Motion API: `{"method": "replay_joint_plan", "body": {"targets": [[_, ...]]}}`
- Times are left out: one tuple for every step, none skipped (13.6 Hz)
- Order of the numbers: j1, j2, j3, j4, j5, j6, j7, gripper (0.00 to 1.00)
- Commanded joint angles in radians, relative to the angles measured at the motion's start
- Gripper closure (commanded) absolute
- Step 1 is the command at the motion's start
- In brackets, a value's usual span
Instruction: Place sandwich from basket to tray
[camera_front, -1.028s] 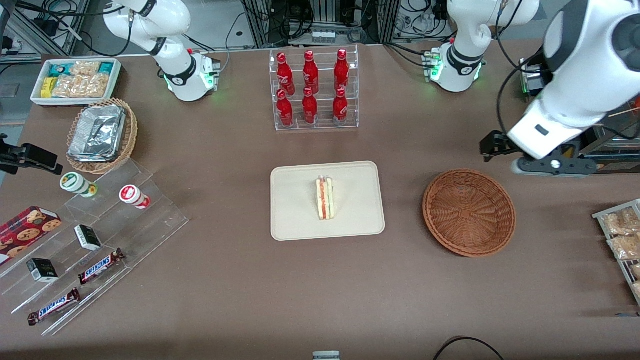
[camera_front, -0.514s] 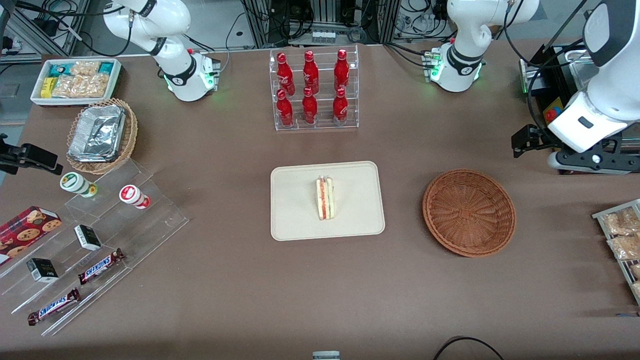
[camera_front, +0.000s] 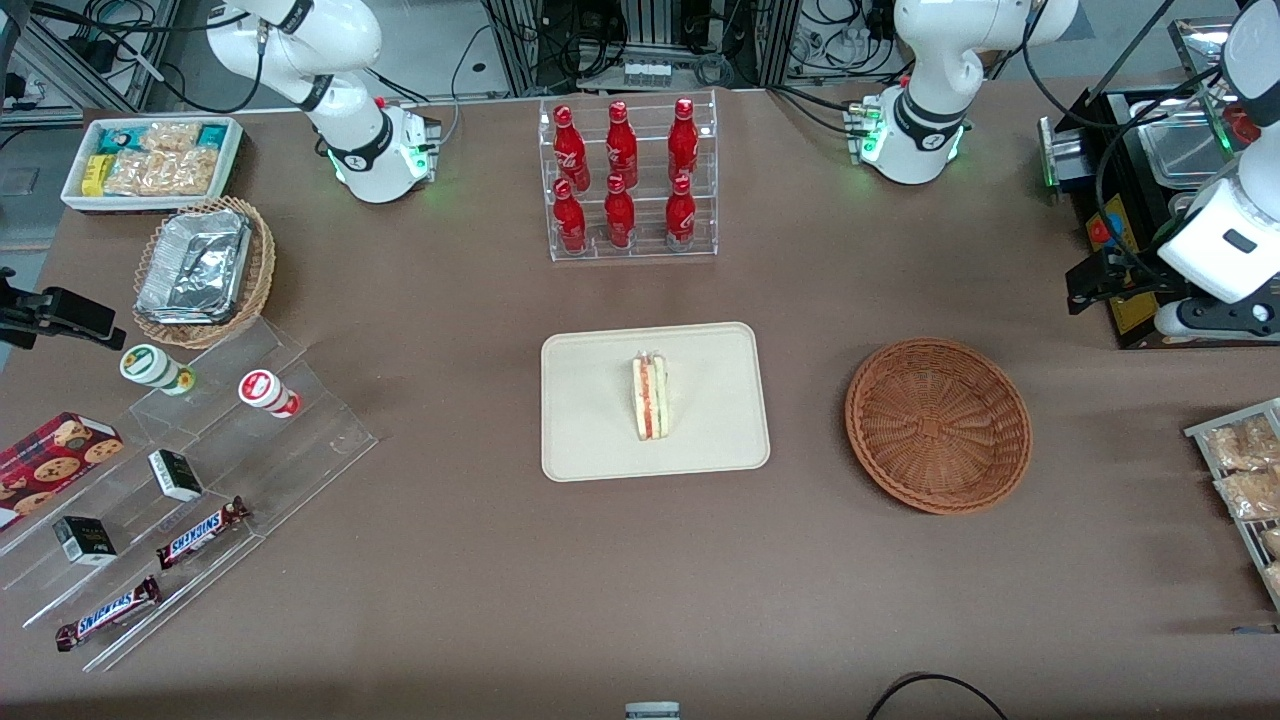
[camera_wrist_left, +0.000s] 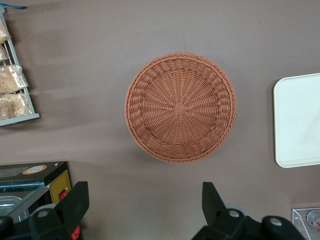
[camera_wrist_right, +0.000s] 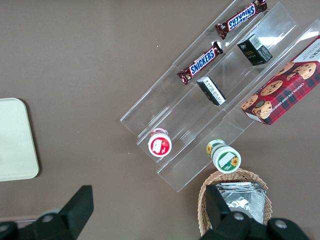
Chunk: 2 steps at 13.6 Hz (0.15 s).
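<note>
One sandwich (camera_front: 650, 397) lies on the one tray (camera_front: 590, 440). One basket (camera_front: 938, 425) sits empty. The gripper (camera_wrist_left: 142, 210) hangs wide apart above the table near it.

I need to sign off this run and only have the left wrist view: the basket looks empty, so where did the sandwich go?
Observer: The sandwich lies on the tray, near its middle.
Operator: Is the pincer anywhere near it?
Observer: No. The pincer is out at the working arm's end of the table, farther from the front camera than the basket.
Operator: Holding anything?
Observer: Nothing; its fingers are open, and the front view confirms the basket is empty.
</note>
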<state>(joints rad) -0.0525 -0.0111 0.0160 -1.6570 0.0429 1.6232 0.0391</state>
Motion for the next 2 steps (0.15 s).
{"method": "replay_joint_plan", "body": {"targets": [[0.036,0.002,-0.033,0.031,-0.008,-0.025,-0.007,0.0],[0.034,0.002,-0.03,0.031,-0.008,-0.031,-0.03,0.0]]}}
